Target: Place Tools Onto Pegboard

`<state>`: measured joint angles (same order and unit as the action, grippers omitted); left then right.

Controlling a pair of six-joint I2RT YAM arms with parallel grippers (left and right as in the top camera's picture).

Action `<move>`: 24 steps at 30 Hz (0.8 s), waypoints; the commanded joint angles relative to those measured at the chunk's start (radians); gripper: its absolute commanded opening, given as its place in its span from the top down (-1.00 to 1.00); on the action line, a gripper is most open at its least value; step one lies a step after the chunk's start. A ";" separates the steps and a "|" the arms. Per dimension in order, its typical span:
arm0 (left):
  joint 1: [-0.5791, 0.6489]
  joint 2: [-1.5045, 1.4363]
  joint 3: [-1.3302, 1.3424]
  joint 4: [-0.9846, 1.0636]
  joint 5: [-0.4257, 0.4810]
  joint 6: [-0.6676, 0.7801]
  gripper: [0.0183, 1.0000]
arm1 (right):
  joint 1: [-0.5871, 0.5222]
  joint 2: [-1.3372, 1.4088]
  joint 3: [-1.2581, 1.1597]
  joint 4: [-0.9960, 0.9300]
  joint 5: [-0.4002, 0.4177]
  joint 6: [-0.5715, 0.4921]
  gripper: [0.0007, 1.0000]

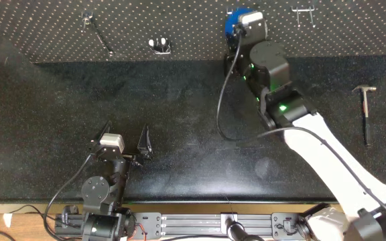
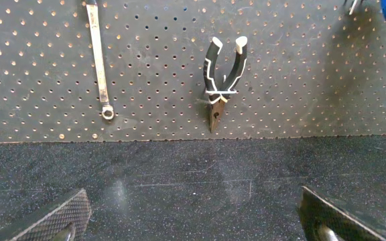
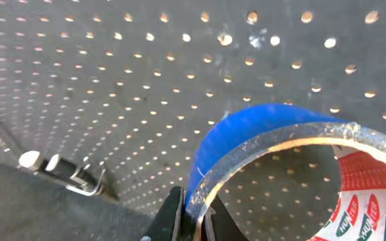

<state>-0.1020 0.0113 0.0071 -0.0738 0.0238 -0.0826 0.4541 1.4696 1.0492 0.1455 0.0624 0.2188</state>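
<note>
The right gripper (image 3: 190, 215) pinches the rim of a roll of blue tape (image 3: 246, 134), its fingers closed narrowly on the wall, and holds it up against the perforated pegboard (image 1: 179, 27). The roll shows a glossy blue outer face, a pale scuffed edge and a red-and-white printed core. Pliers (image 2: 223, 73) and a wrench (image 2: 98, 53) hang on the board. The left gripper (image 2: 193, 221) sits low over the black mat (image 1: 179, 114), fingers spread wide. A hammer (image 1: 365, 110) lies at the mat's right side.
</note>
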 commanded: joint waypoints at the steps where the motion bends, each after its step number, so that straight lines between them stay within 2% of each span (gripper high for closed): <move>1: -0.004 -0.008 -0.002 -0.006 0.014 0.010 -0.99 | 0.008 0.077 0.010 0.082 0.086 -0.033 0.85; 5: -0.004 -0.008 -0.002 -0.006 0.014 0.010 -0.99 | 0.008 0.138 0.010 0.209 0.087 -0.128 0.85; 10: -0.004 -0.008 -0.002 -0.006 0.014 0.010 -0.99 | 0.008 0.194 0.010 0.299 0.087 -0.128 0.81; 12: -0.004 -0.008 -0.002 -0.006 0.014 0.010 -0.99 | 0.008 0.197 0.010 0.298 0.087 -0.127 0.58; 13: -0.004 -0.008 -0.002 -0.006 0.014 0.010 -0.99 | 0.008 0.197 0.010 0.298 0.086 -0.127 0.56; 15: -0.004 -0.008 -0.002 -0.006 0.014 0.010 -1.00 | 0.013 0.197 0.010 0.298 0.084 -0.127 0.19; 19: -0.004 -0.008 -0.002 -0.006 0.014 0.010 -1.00 | 0.040 0.186 0.010 0.289 0.084 -0.128 0.19; 24: -0.004 -0.008 -0.002 -0.006 0.014 0.010 -0.99 | 0.040 0.130 0.010 0.187 0.076 -0.127 0.18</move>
<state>-0.1017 0.0109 0.0071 -0.0738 0.0242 -0.0826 0.4873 1.6604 1.0431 0.3603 0.1463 0.0990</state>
